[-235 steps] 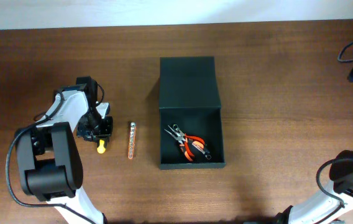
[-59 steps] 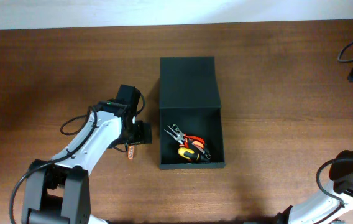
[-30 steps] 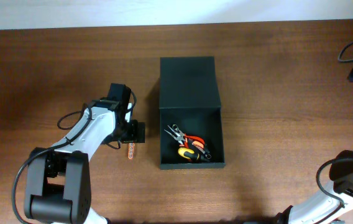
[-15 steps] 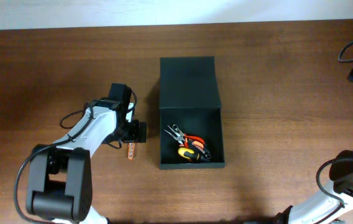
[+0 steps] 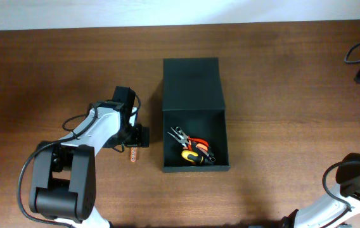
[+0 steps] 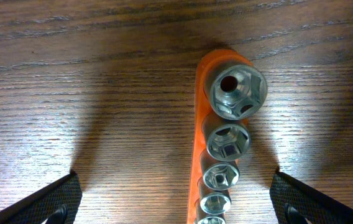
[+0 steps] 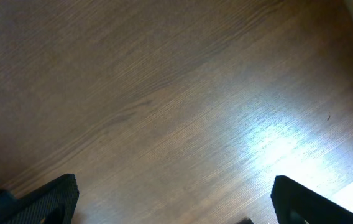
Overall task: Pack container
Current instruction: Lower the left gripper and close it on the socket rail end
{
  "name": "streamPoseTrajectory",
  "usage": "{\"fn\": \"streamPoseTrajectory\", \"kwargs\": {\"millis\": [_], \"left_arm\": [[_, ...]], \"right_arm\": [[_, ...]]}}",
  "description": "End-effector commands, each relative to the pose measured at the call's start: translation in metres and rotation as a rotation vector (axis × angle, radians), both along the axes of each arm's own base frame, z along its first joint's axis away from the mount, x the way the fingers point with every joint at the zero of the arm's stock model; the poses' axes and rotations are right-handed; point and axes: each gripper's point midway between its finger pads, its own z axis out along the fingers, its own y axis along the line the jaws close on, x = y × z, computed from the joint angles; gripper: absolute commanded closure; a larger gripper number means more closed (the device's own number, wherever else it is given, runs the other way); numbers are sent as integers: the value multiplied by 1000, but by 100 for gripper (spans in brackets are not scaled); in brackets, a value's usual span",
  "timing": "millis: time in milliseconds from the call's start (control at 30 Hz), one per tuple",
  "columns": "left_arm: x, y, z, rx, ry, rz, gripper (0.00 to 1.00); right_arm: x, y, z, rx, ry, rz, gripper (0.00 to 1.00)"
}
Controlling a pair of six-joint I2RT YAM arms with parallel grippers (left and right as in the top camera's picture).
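Both spread wide, nothing gripped: left hand [image 6: 175, 200], right hand [image 7: 176, 208]. Left hand low over socket rail [image 6: 217, 162], fingers astride it and clear on either side; no contact seen. Orange rail flat on worktop [image 5: 281, 95], steel sockets in a row, largest at top of wrist view. Container [image 5: 196, 167] mid-worktop, just right of rail, lid flap [image 5: 191, 82] open and lying back flat. Inside, toward front wall: red-handled pliers [image 5: 196, 144], yellow-and-black tool [image 5: 189, 156] touching them. Right hand over bare wood at right edge, toward the back, well apart from container.
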Motion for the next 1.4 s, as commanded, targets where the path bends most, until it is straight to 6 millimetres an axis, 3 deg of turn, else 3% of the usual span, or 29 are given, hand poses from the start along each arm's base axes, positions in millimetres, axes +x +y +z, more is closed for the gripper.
{"fn": "streamPoseTrajectory", "kwargs": {"millis": [0, 267, 800, 1033, 1167, 1367], "left_arm": [[-9, -6, -12, -15, 48, -24, 1], [-10, -19, -12, -15, 39, -64, 1], [-7, -17, -12, -2, 26, -40, 0], [-2, -18, -12, -3, 7, -40, 34], [2, -19, -12, -7, -10, -40, 39], [5, -20, -12, -9, -21, -40, 59]], "right_arm": [[-1, -1, -1, 4, 0, -9, 1], [-1, -1, -1, 4, 0, -9, 1], [-1, -1, -1, 3, 1, -9, 1], [-1, -1, -1, 3, 1, -9, 1], [-1, -1, -1, 4, 0, -9, 1], [-1, -1, -1, 4, 0, -9, 1]]}}
